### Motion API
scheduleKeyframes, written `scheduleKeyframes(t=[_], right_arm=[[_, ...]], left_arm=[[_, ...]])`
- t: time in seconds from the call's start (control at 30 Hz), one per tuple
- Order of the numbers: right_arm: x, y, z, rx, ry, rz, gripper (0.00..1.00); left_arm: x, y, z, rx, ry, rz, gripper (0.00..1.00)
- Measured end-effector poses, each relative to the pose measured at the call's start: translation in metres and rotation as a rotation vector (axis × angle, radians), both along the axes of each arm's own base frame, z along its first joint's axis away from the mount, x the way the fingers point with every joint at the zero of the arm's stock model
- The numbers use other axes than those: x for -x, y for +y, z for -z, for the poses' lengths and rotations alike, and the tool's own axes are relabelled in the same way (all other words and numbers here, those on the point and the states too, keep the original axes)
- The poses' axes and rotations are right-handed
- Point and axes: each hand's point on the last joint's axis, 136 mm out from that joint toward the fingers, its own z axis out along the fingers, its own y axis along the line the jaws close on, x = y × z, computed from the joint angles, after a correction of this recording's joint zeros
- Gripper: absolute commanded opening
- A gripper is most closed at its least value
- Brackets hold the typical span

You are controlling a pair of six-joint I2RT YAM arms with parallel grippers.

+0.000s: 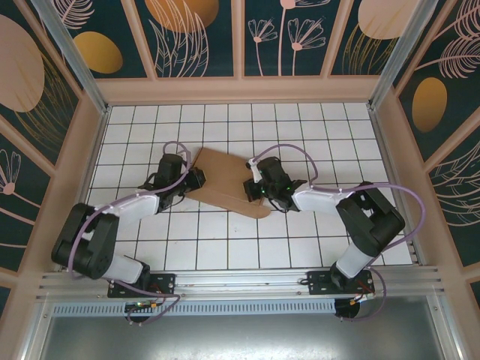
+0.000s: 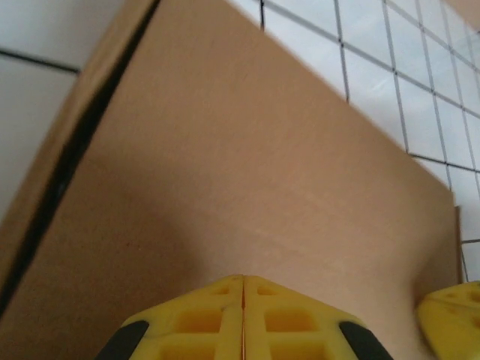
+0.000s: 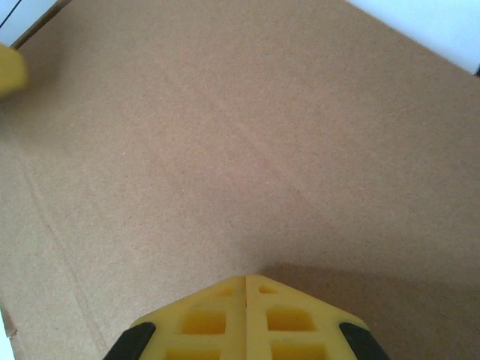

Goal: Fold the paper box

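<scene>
On the white gridded table [image 1: 225,247], the paper box [image 1: 225,184] lies partly folded near the centre, its long axis running from far-left to near-right. The left gripper [image 1: 196,178] at its left edge and the right gripper [image 1: 252,187] at its right edge each have their yellow fingers pressed together. No cardboard shows between them.

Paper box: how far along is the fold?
Done: maybe one edge flap, doubled over in the left wrist view. In hand: left claw and right claw, both shut, tips at the paper box from opposite ends. Remaining: only the short end walls stand; most folding.
</scene>
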Motion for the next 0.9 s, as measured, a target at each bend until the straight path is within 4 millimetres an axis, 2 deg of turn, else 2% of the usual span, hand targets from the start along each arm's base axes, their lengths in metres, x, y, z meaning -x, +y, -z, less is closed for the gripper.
scheduleKeyframes(t=[0.07, 0.17, 0.27, 0.37, 0.43, 0.5, 0.57, 0.63, 0.73, 0.83, 0.9], right_arm=[[0.001, -0.004, -0.009, -0.006, -0.019, 0.010, 0.09], [0.001, -0.010, -0.036, -0.045, -0.070, 0.039, 0.08], [-0.003, -0.020, -0.068, -0.114, -0.114, 0.092, 0.13], [-0.011, -0.039, -0.082, -0.173, -0.109, 0.171, 0.24], [-0.018, -0.053, -0.076, -0.195, -0.071, 0.223, 0.30], [-0.020, -0.071, -0.061, -0.210, -0.014, 0.279, 0.35], [-0.017, -0.088, -0.040, -0.238, 0.064, 0.332, 0.38], [-0.010, -0.101, -0.022, -0.259, 0.134, 0.368, 0.42], [0.000, -0.103, -0.009, -0.282, 0.205, 0.374, 0.47], [0.000, -0.098, -0.014, -0.314, 0.210, 0.358, 0.52], [0.000, -0.097, -0.016, -0.331, 0.214, 0.355, 0.56]], left_arm=[[0.000, -0.004, 0.012, 0.014, 0.030, 0.009, 0.06], [-0.003, -0.010, 0.006, 0.051, 0.012, 0.017, 0.09], [-0.003, -0.009, 0.003, 0.051, 0.011, 0.016, 0.23], [-0.006, -0.005, -0.011, 0.028, -0.001, -0.004, 0.37], [-0.017, -0.001, -0.029, 0.017, -0.030, -0.025, 0.42], [-0.030, 0.006, -0.047, 0.011, -0.065, -0.053, 0.45], [-0.047, 0.019, -0.064, -0.006, -0.100, -0.092, 0.48], [-0.058, 0.033, -0.071, -0.029, -0.117, -0.121, 0.51], [-0.071, 0.055, -0.064, -0.082, -0.105, -0.152, 0.51], [-0.080, 0.070, -0.038, -0.115, -0.045, -0.161, 0.51], [-0.081, 0.072, -0.015, -0.121, 0.011, -0.139, 0.51]])
